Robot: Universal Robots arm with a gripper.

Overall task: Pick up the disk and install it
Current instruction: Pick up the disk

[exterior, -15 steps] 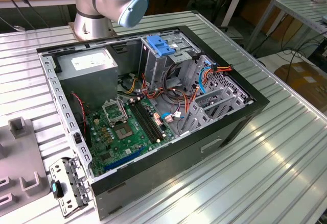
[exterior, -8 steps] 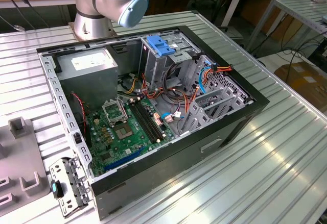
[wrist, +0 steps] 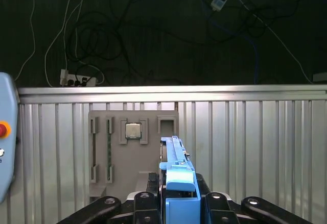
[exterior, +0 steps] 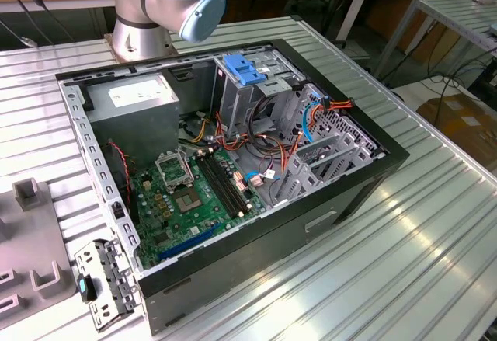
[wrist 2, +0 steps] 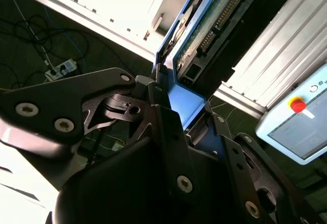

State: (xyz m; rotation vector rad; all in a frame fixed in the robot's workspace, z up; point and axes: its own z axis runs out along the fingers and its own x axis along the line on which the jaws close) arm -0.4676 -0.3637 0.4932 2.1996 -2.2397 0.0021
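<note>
Black claw [wrist: 180,203] clamped on dark, blue-railed hard disk [wrist: 174,155]; narrow edge grip, so it may pivot and jam.

Open case [exterior: 311,224] is lying on the table [exterior: 404,263], arm base [exterior: 140,38] standing just behind its back corner at the exterior view's left. Inside: power supply [exterior: 136,112] is sitting at the back, motherboard [exterior: 194,193] lying in front of it, drive cage [exterior: 326,154] standing toward the exterior view's right. Fixture block [exterior: 31,248] is lying outside, at the exterior view's left (loose bracket [exterior: 105,279] lying between it and the case). The disk [wrist: 173,157] is sitting edge-on between the fingers of the gripper [wrist: 180,196].
</note>
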